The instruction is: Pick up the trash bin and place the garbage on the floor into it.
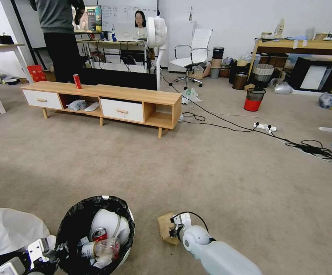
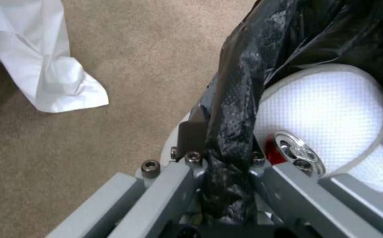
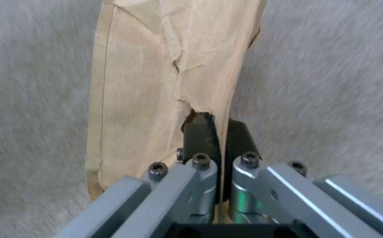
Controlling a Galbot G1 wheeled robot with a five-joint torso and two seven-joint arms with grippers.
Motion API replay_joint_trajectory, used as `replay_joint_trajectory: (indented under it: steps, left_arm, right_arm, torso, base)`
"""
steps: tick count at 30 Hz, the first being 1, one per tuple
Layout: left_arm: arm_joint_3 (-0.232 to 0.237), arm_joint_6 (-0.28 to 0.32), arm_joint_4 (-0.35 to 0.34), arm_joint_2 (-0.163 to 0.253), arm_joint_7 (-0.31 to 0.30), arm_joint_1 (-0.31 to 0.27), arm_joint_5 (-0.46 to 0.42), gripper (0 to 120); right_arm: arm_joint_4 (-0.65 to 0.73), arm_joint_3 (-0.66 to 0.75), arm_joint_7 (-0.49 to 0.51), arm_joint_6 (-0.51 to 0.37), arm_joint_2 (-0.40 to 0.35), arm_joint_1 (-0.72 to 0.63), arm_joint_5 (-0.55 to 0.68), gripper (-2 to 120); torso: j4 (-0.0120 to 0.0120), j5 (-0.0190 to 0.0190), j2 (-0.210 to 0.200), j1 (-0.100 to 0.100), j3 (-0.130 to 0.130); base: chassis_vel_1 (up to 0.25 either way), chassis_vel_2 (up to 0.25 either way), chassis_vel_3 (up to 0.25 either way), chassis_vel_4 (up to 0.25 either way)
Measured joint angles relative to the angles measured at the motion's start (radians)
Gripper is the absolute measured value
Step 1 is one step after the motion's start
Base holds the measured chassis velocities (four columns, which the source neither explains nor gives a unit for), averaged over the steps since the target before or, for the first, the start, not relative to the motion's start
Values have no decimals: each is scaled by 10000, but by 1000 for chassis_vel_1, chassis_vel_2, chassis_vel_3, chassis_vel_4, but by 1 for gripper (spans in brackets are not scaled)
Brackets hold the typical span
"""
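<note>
Nearly done. Bin [image 1: 95, 235] gripped at its bag-lined rim by left tool [image 2: 222, 158], low at the near left, already loaded with a red can [image 1: 99, 233], a clear bottle [image 1: 99, 248] and tissue. Paper bag [image 1: 166, 228] pinched shut in right tool [image 3: 217, 132], just beside the bin over the floor [image 1: 196, 172]. Left: dropping the paper bag in.

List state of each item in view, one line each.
left hand: shut on trash bin rim.
right hand: shut on paper bag edge.
trash bin: upright, open, holding can and bottle.
paper bag: crumpled, torn, pinched.
red can: upright on cabinet.
cabinet drawers: closed.
</note>
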Motion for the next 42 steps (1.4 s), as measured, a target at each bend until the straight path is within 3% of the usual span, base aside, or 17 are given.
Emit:
replay_joint_trajectory:
  steps: [3, 8, 18, 27, 36, 42]
  left_arm:
    - [0, 12, -23, 1, -6, -6, -5, 2]
    - [37, 29, -151, 3, -20, 12, -15, 2]
    - [40, 122, -425, 107, -78, 134, -156, 2]
    - [76, 449, -676, 325, -462, 112, -845, 2]
    - [-12, 641, -892, 560, -845, 45, -1647, 2]
    - [-31, 646, -1004, 649, -889, 46, -1784, 2]
  right_arm:
    - [269, 35, 95, 0, -135, -22, 107, 0]
    - [1763, 369, 623, 7, -1116, -183, 406, 0]
    - [3409, 1040, 848, 474, -2586, -108, 408, 0]
    - [7249, 2053, 513, 1192, -3893, 454, 867, 0]
    - [9489, 1919, 167, 1560, -4180, 1456, 1953, 0]
    - [10512, 688, 616, 1033, -3878, 2817, 3520, 0]
  torso:
    - [0, 1, 0, 0, 0]
    - [-1, 2, -2, 0, 0]
    - [-1, 2, -3, 0, 0]
    - [-1, 0, -3, 0, 0]
    - [0, -3, -2, 0, 0]
    - [0, 1, -2, 0, 0]
  base:
    - [0, 0, 0, 0]
    - [0, 0, 0, 0]
    - [0, 0, 0, 0]
    - [0, 0, 0, 0]
    - [0, 0, 0, 0]
    - [0, 0, 0, 0]
